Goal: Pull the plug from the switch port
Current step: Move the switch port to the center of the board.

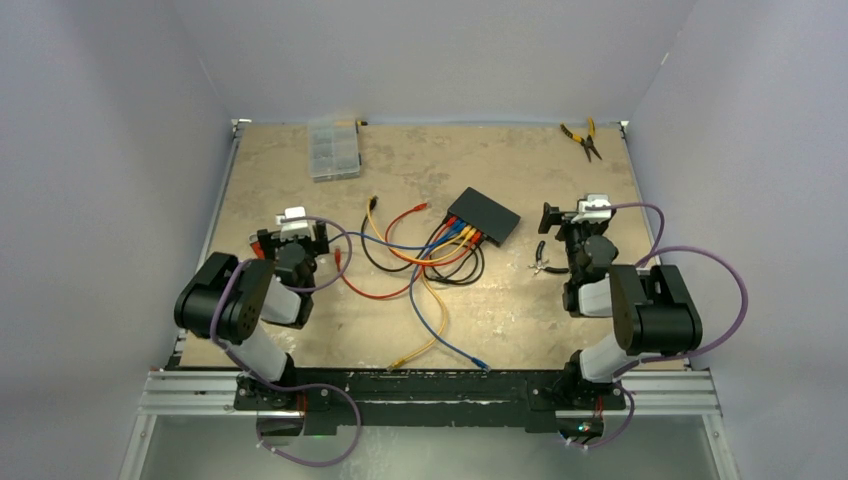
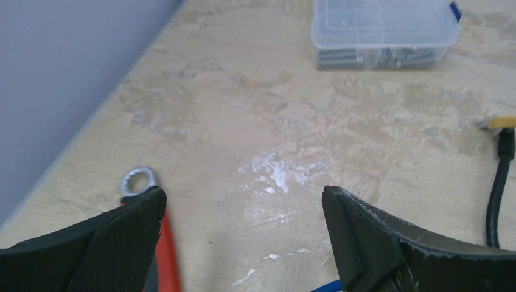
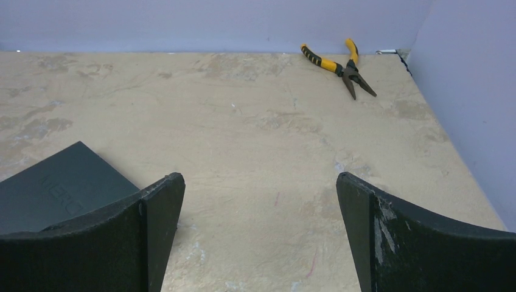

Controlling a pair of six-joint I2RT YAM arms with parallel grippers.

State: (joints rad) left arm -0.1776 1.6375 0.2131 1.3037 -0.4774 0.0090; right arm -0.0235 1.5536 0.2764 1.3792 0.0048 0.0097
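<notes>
While several coloured plugs (image 1: 462,236) sit in the near edge of the switch (image 1: 484,215), which lies mid-desk (image 1: 520,325), the task looks unstarted: both arms are moving either side of the switch, clear of it, jaws wide and empty.

Open tabletop (image 3: 261,121) runs ahead of the right end effector (image 3: 258,185), bare all the way to the yellow-handled pliers (image 3: 341,64) near the far right corner. The switch (image 1: 484,215) sits off to its left, its socket side fenced by a tangle of cables (image 1: 440,255). Small black-handled pliers (image 1: 540,262) lie just beside the right arm. Ahead of the left end effector (image 2: 243,201), a bare lane reaches the compartment box (image 2: 383,30), with a red-handled wrench (image 2: 137,180) at the left finger, a black cable (image 2: 500,182) to the right and the wall (image 2: 61,73) close on the left.
</notes>
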